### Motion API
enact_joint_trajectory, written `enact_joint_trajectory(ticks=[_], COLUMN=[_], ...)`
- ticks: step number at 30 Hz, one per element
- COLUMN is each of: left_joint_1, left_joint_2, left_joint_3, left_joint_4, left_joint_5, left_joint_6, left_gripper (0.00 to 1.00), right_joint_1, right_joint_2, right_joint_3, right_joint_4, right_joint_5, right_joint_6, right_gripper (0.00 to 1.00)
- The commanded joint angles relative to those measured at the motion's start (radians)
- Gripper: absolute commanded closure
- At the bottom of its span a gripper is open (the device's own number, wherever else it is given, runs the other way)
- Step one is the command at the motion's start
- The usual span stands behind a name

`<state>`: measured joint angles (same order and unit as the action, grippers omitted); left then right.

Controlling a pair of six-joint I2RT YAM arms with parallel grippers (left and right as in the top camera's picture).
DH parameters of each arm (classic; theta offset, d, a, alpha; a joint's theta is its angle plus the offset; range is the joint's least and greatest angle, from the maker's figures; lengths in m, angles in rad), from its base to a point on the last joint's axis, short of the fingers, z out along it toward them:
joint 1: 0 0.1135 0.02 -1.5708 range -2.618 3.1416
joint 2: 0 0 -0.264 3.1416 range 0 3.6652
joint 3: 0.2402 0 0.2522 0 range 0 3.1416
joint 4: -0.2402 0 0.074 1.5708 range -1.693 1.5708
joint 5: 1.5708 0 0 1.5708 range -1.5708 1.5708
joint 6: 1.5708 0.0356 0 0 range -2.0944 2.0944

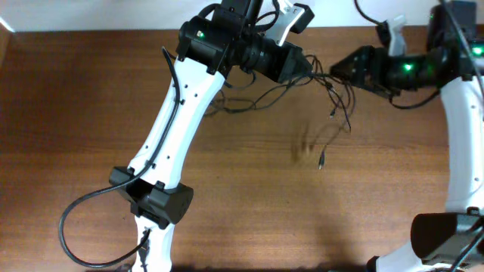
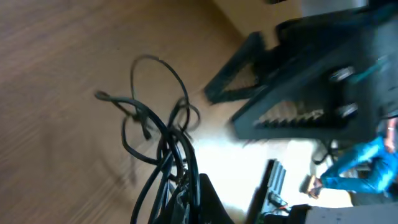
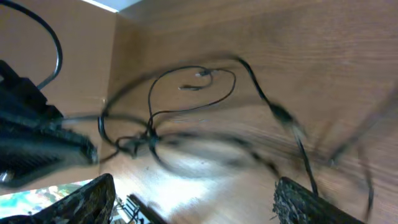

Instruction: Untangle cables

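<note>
The cables (image 1: 337, 102) are thin black cords strung between my two grippers near the table's far edge. Loose ends hang down, and one plug tip (image 1: 321, 162) hangs lowest. More loops (image 1: 242, 102) trail left under my left arm. My left gripper (image 1: 306, 69) is shut on the bundle. In the left wrist view the cords (image 2: 168, 134) run into its jaws (image 2: 186, 202). My right gripper (image 1: 338, 69) faces it, open. In the right wrist view its fingers (image 3: 199, 199) are spread wide, with the blurred cords (image 3: 186, 134) beyond them and one strand by the right finger.
The table (image 1: 91, 113) is brown wood with a far edge at the top. My left arm's white link (image 1: 178, 113) crosses the middle, and its thick black cable (image 1: 76, 219) loops at the lower left. The right arm's elbow is at the lower right.
</note>
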<state>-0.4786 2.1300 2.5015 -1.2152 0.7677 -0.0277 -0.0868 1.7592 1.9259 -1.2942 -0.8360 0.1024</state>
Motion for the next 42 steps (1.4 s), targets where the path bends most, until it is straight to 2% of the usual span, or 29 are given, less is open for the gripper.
enact_joint_trajectory(ticks=[1, 9, 13, 15, 20, 25, 32, 38, 42], left_joint_1=[-0.003, -0.003, 0.015, 0.039, 0.159, 0.334, 0.554, 0.658, 0.770], left_joint_2=[-0.016, -0.016, -0.016, -0.016, -0.016, -0.016, -0.016, -0.018, -0.029], left_joint_3=[0.015, 0.015, 0.041, 0.082, 0.212, 0.307, 0.507, 0.532, 0.533], left_joint_4=[0.032, 0.055, 0.097, 0.097, 0.097, 0.099, 0.099, 0.107, 0.107], left_joint_5=[0.158, 0.373, 0.531, 0.561, 0.564, 0.564, 0.560, 0.560, 0.491], left_joint_6=[-0.011, -0.034, -0.040, -0.040, -0.070, -0.110, -0.161, -0.197, -0.216], left_gripper=[1.00, 1.00, 1.00, 1.00, 1.00, 1.00, 1.00, 1.00, 1.00], right_joint_1=[0.078, 0.121, 0.119, 0.113, 0.051, -0.054, -0.150, -0.150, -0.150], right_joint_2=[-0.011, 0.009, 0.050, 0.095, 0.197, 0.227, 0.227, 0.227, 0.227], right_joint_3=[0.008, 0.008, 0.008, 0.008, 0.008, 0.000, -0.141, -0.165, -0.166], right_joint_4=[0.041, 0.150, 0.150, 0.142, 0.096, 0.052, 0.060, 0.059, 0.056], right_joint_5=[0.067, 0.206, 0.431, 0.472, 0.487, 0.591, 0.635, 0.638, 0.639], right_joint_6=[0.089, 0.242, 0.330, 0.334, 0.324, 0.294, 0.244, 0.207, 0.200], right_gripper=[0.18, 0.18, 0.18, 0.19, 0.19, 0.19, 0.19, 0.19, 0.19])
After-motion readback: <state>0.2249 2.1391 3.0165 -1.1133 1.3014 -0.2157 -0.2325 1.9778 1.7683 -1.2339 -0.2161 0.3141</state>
